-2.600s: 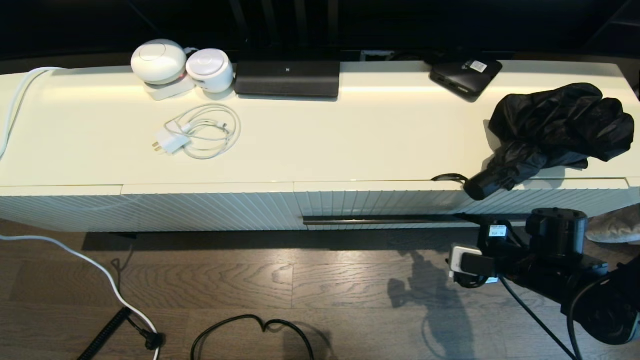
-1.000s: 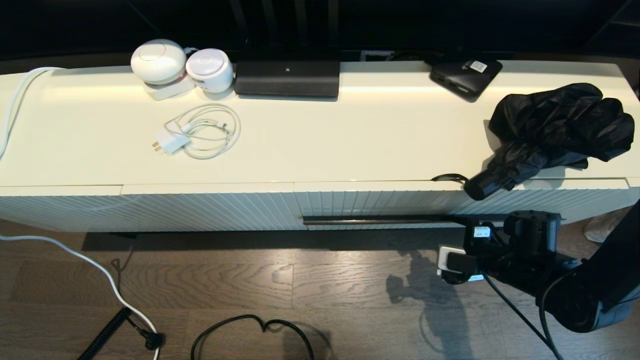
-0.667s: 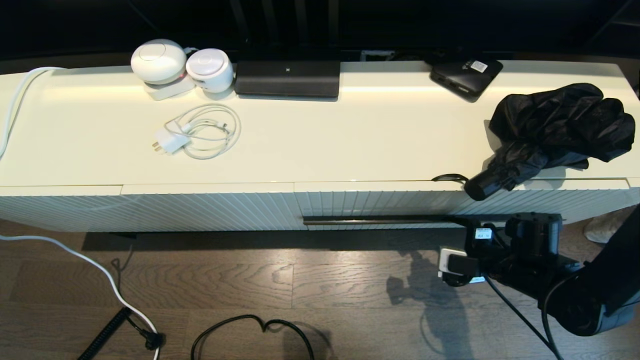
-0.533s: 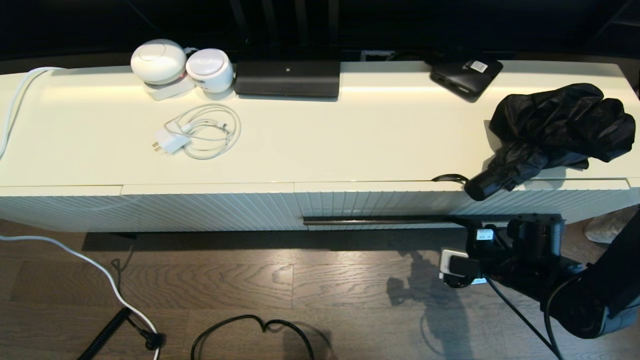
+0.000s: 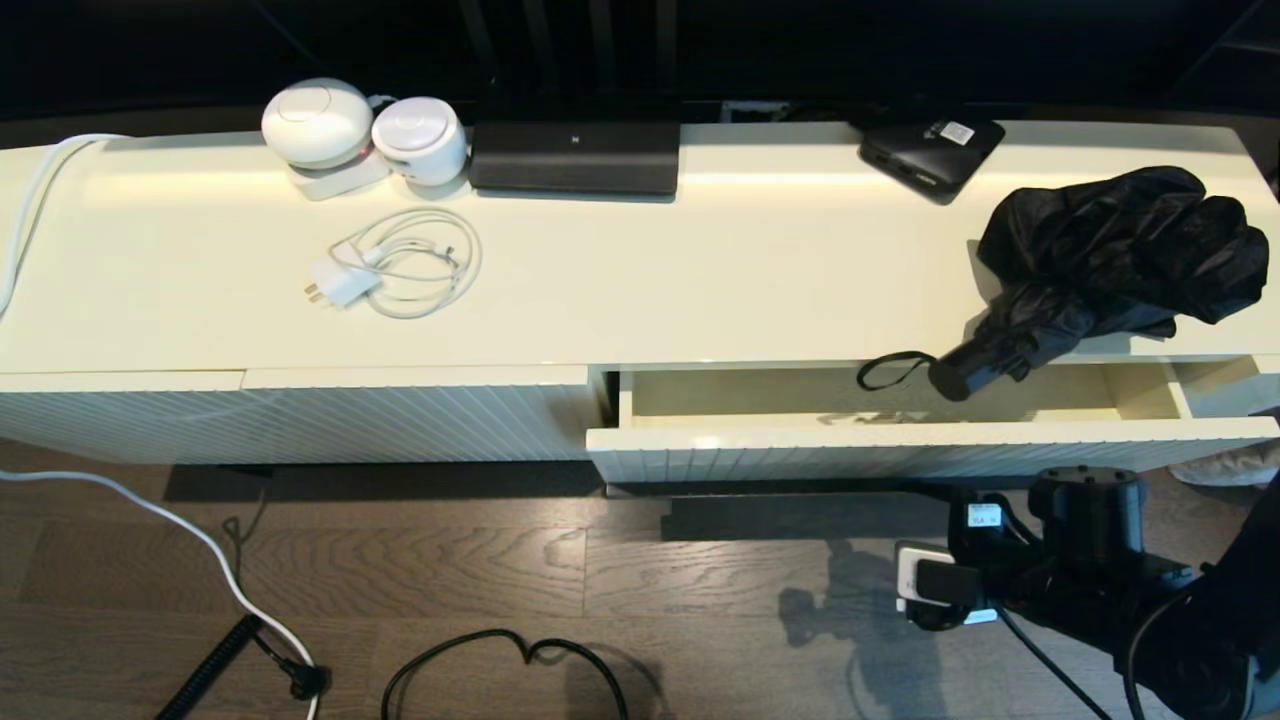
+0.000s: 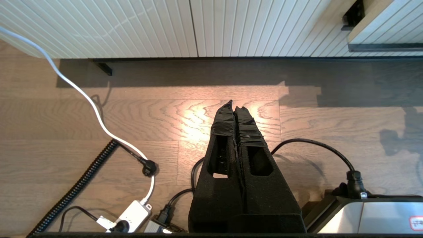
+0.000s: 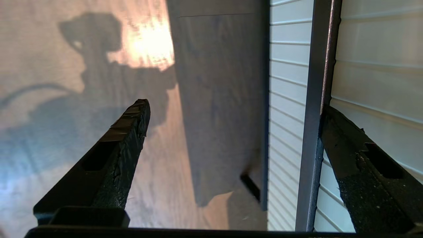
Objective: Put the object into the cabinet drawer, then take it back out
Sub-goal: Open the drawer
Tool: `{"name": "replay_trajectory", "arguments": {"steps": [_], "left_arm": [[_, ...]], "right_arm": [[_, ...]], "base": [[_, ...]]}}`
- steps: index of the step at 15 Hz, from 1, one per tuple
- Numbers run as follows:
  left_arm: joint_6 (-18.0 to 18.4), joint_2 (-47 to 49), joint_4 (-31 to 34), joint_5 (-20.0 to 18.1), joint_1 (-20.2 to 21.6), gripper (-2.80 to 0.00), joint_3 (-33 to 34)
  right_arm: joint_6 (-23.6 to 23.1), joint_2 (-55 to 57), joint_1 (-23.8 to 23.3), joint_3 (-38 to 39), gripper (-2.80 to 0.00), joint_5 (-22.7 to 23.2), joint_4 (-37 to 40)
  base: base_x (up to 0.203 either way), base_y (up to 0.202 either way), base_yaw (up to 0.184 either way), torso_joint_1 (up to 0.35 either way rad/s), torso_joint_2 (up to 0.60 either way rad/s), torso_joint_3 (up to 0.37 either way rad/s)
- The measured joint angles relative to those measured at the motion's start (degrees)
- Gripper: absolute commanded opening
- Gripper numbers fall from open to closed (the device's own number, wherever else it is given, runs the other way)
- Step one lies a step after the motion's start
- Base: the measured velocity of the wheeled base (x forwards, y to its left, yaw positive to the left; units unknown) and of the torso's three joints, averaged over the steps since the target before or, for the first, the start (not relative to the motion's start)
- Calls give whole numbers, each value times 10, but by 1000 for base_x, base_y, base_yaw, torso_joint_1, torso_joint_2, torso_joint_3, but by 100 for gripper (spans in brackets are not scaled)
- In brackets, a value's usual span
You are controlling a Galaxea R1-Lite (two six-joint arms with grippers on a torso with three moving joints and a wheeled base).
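Observation:
The black folding umbrella [image 5: 1120, 250] lies on the cabinet top at the right. Its stubby handle [image 5: 960, 378] and wrist loop stick out over the cabinet drawer [image 5: 900, 448], which stands partly pulled out and shows a bare cream floor. In the head view my right arm [image 5: 1085, 515] is low in front of the drawer front. My right gripper [image 7: 233, 105] is open: one finger [image 7: 350, 148] sits behind the dark handle bar [image 7: 314, 132], the other hangs over the floor. Away from the cabinet, my left gripper [image 6: 235, 104] is shut and empty above the wooden floor.
At the back of the cabinet top are a small black box with a white label [image 5: 932, 150], a flat black device [image 5: 575, 157] and two white round devices [image 5: 320, 122]. A white charger with coiled cable [image 5: 400, 265] lies at centre-left. Cables [image 5: 500, 660] run over the floor.
The drawer has slid out from shut to partly open, and my right arm has moved back toward me with it. The umbrella has stayed put; its handle now overhangs the opening.

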Motion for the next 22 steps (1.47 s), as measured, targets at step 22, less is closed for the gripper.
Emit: {"name": "replay_trajectory", "arguments": {"steps": [22], "left_arm": [[0, 0, 0, 0, 0, -280, 0]], "right_arm": [[21, -10, -3, 120, 0, 7, -83]], "base": [[0, 0, 0, 0, 0, 0]]}}
